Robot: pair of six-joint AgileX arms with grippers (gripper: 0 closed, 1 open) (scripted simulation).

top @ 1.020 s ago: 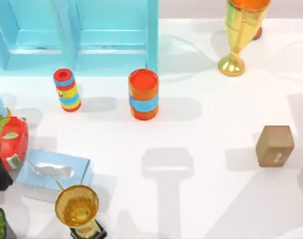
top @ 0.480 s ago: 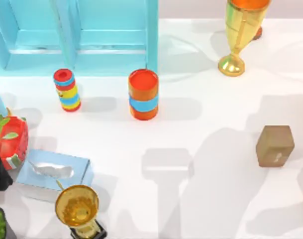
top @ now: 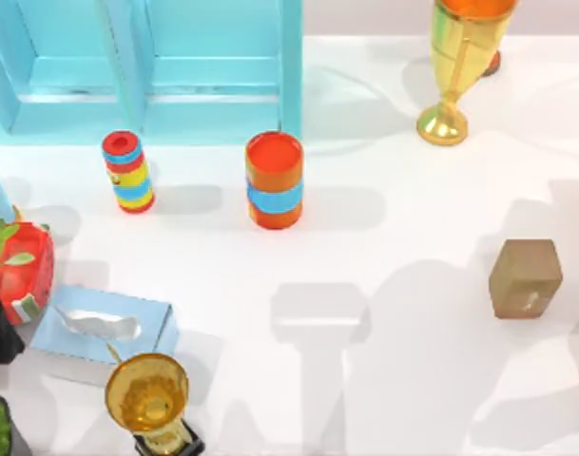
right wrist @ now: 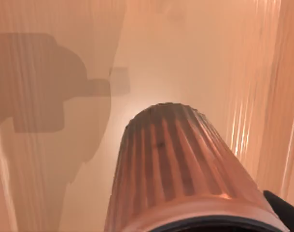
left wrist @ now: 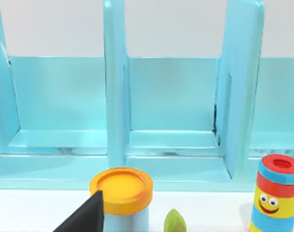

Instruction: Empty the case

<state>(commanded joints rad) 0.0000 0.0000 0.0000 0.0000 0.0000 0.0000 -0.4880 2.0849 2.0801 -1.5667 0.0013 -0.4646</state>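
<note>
Blue case [top: 213,76] at the far left of the table [top: 413,190], open side facing the near edge, upright dividers splitting it into compartments; seen head-on in the left wrist view [left wrist: 175,145]. Just in front of it, out on the table: striped cylinder [top: 128,172] with a smiley face [left wrist: 277,198], upright, and to its right an orange can [top: 274,180] with a blue band, upright, close to the case's right end wall. Neither touching the case. Left gripper [left wrist: 84,217] showing as a dark wedge low in its wrist view, beside a yellow-lidded blue bottle [left wrist: 121,195]; opening can't be told, nothing seen in its hold. Right gripper [right wrist: 287,210] just a dark sliver at the edge of its wrist view, right behind a ribbed cylinder [right wrist: 180,174] in an orange tint; cannot tell how wide it stands or whether it has hold of anything. Elsewhere: red pot [top: 23,271] with leaves and pale-blue tissue box [top: 104,328] at the left edge, amber goblet [top: 147,394] near-left, gold goblet [top: 455,66] far right, brown block [top: 525,277] at the right, well apart from the case.
</note>
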